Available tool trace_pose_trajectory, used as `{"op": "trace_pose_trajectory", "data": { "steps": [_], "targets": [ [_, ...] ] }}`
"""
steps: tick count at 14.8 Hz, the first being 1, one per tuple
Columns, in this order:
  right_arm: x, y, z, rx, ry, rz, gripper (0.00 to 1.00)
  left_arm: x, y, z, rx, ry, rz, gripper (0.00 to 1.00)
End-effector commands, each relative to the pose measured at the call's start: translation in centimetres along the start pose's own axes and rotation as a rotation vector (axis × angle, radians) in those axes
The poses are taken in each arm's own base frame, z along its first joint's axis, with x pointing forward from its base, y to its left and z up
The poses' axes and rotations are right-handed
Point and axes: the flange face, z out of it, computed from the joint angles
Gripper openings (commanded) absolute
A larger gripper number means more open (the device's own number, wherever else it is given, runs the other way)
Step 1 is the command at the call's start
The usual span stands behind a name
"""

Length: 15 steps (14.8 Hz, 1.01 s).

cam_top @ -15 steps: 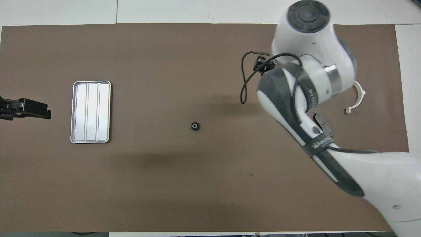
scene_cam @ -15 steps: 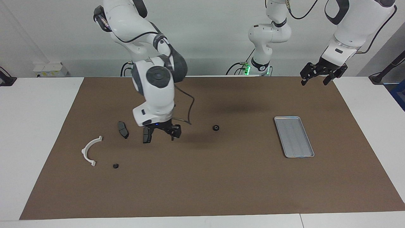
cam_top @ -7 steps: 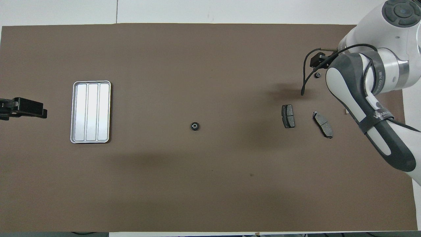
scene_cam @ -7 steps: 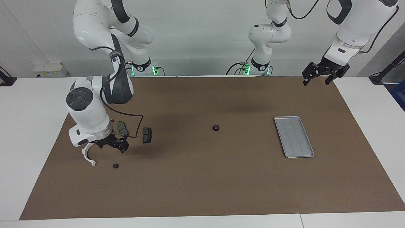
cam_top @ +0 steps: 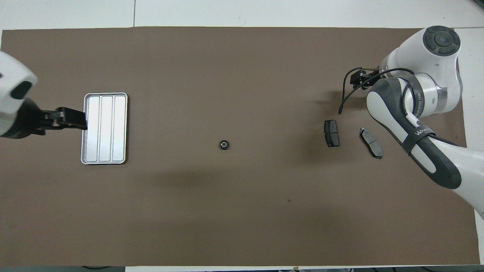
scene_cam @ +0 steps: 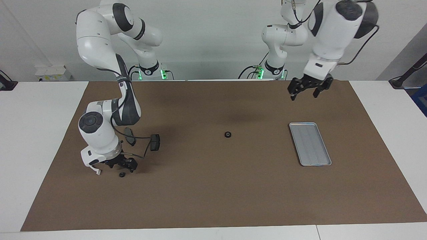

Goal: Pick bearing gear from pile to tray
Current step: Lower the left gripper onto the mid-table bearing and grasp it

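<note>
The right gripper [scene_cam: 121, 164] hung low at the right arm's end of the brown mat [scene_cam: 213, 186], just above a tiny black round piece [scene_cam: 122, 174] lying on the surface, its jaws spread and holding nothing. Just beside it, a white half-ring bracket [scene_cam: 97, 171] was mostly hidden by the arm's wrist. Two dark grey brake pads [cam_top: 331, 133] [cam_top: 371, 142] lay nearer to the robots than that gripper, a little apart from each other. A second small black round bearing gear [scene_cam: 228, 134] sat alone near the middle of the mat, well apart from everything else. The small flat rectangular silver-grey metal tray [scene_cam: 310, 143] lay toward the left arm's end with nothing in it. The left gripper [scene_cam: 304, 92] hung in the air over the mat near the tray, jaws wide and carrying nothing.
</note>
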Motion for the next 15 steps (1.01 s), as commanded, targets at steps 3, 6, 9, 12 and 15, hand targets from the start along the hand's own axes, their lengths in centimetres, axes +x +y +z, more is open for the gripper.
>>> {"op": "trace_pose_trajectory", "data": {
  "steps": [3, 6, 9, 12, 15],
  "targets": [
    [0.6, -0.1, 1.4, 0.017, 0.053, -0.016, 0.99, 1.2, 9.7, 9.3, 0.018, 0.039, -0.052, 1.00],
    [0.8, -0.2, 1.3, 0.023, 0.066, -0.018, 0.96, 1.2, 14.5, 15.6, 0.022, 0.029, -0.083, 1.00],
    [0.9, 0.2, 2.1, 0.028, 0.066, -0.013, 0.92, 1.9, 17.4, 19.7, 0.001, 0.046, -0.106, 1.00],
    [0.9, 0.2, 2.0, 0.023, 0.068, -0.021, 0.76, 1.5, 18.7, 21.3, -0.023, 0.056, -0.131, 1.00],
    [1.0, 0.6, 2.0, 0.019, 0.064, -0.018, 0.53, 0.0, 20.1, 21.8, -0.018, 0.031, -0.131, 1.00]
  ]
}}
